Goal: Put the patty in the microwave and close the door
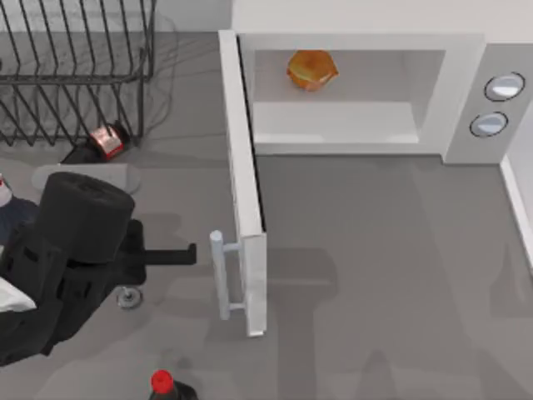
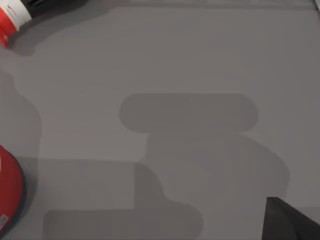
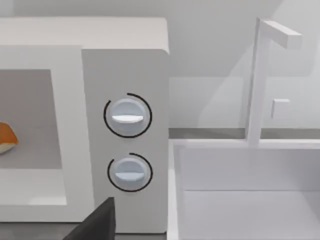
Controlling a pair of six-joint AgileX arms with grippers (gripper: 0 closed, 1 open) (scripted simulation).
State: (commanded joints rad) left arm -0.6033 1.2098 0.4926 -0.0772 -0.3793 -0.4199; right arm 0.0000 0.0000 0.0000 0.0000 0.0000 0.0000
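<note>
One patty (image 1: 311, 69) sat inside the microwave (image 1: 358, 92) cavity; door (image 1: 244, 183) stood open. Left end effector (image 1: 190, 252) hovered beside the door handle (image 1: 218, 275), finger state indiscernible

Left arm lay low just left of the door (image 1: 246, 200), its left gripper (image 1: 185, 254) reached level toward the handle (image 1: 218, 275).
</note>
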